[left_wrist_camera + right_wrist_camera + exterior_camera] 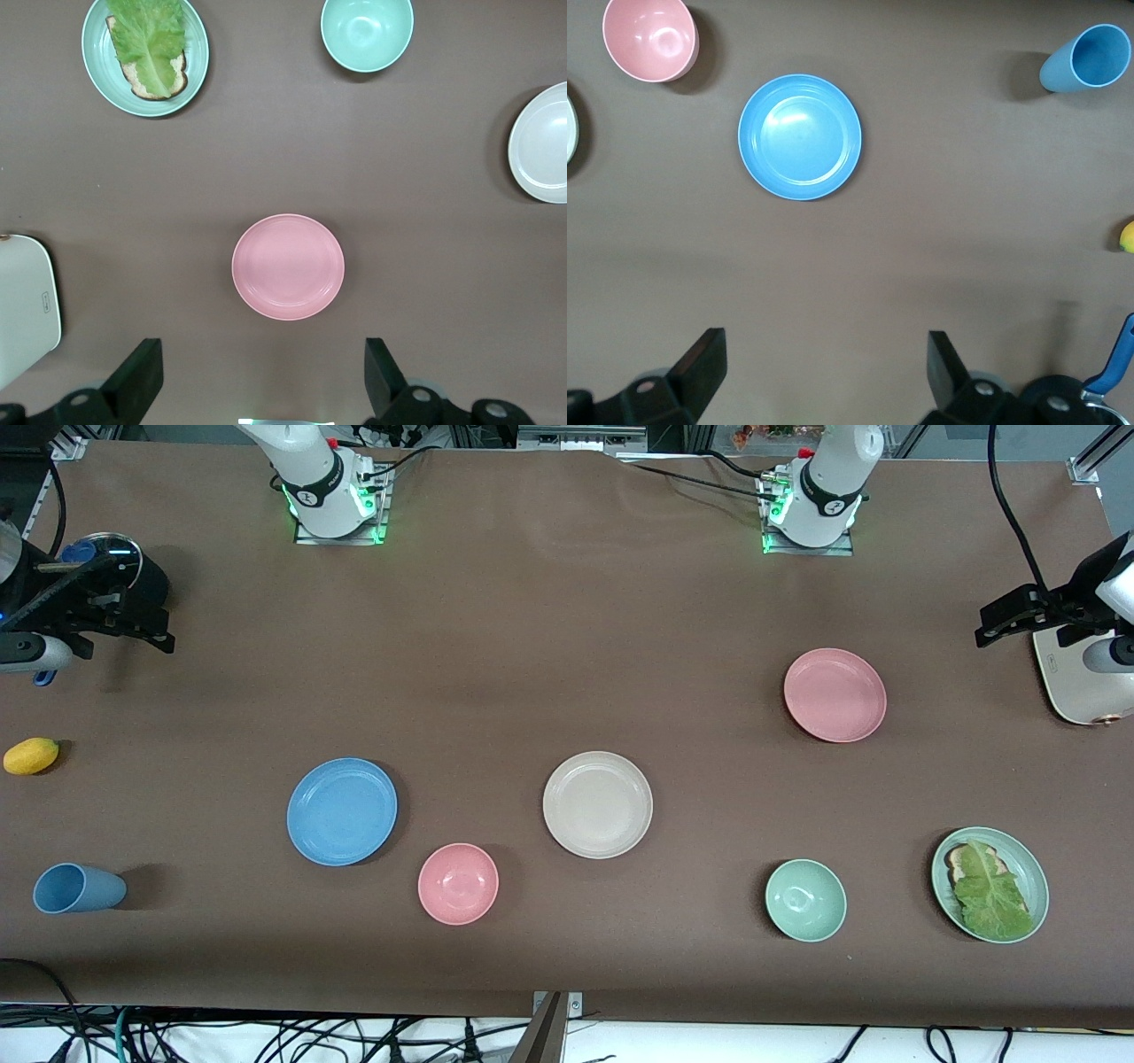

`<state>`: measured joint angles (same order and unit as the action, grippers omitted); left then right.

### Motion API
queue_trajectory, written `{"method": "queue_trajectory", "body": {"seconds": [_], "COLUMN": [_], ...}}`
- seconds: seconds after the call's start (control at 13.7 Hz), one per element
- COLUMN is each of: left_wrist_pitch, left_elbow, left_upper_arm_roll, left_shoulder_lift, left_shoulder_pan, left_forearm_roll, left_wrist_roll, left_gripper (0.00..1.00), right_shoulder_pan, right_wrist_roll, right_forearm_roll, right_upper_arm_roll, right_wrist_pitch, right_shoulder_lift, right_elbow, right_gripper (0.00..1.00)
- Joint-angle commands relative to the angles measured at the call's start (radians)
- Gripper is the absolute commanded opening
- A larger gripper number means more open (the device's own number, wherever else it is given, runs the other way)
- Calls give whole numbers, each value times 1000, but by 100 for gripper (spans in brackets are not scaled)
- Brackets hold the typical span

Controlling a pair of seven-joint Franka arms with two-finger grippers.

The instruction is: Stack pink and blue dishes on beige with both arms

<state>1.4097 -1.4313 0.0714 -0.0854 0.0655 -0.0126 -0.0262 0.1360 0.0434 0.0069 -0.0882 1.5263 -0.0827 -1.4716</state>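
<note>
The beige plate point(598, 804) lies mid-table. The blue plate point(342, 811) lies beside it toward the right arm's end. The pink plate point(834, 695) lies toward the left arm's end, farther from the front camera. All three sit flat and apart. My left gripper point(1032, 615) hangs high, open and empty. Its wrist view looks down on the pink plate point(288, 266) ahead of the gripper point(261, 354), with the beige plate point(542, 142) at the edge. My right gripper point(124, 633) also hangs high, open and empty point(824, 347), with the blue plate point(799, 137) below it.
A pink bowl point(458, 883) and a mint bowl point(805, 900) sit nearer the front camera. A green plate point(1038, 886) holds lettuce on bread. A blue cup point(78, 887) stands upright near a lemon point(31, 755). A white appliance point(1081, 691) and a dark pot point(133, 576) stand at the table's ends.
</note>
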Motion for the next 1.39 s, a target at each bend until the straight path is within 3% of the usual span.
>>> {"method": "queue_trajectory", "body": {"seconds": [0.0,1.32], "left_wrist_pitch": [-6,11], "left_elbow": [28,34], "left_upper_arm_roll": [-5,-4], "left_shoulder_lift": [-11,-20], "left_shoulder_pan": [-1,-7], "left_forearm_roll": [22,20], "left_wrist_roll": [22,22], "left_gripper": [100,100], "right_shoulder_pan": [-1,-10], "right_wrist_roll": [-8,-8], "right_forearm_roll": [-4,-2], "right_upper_arm_roll": [1,-2], "right_wrist_pitch": [-3,-8], "right_shoulder_lift": [4,3], "right_elbow": [8,7], "right_gripper": [100,100]}}
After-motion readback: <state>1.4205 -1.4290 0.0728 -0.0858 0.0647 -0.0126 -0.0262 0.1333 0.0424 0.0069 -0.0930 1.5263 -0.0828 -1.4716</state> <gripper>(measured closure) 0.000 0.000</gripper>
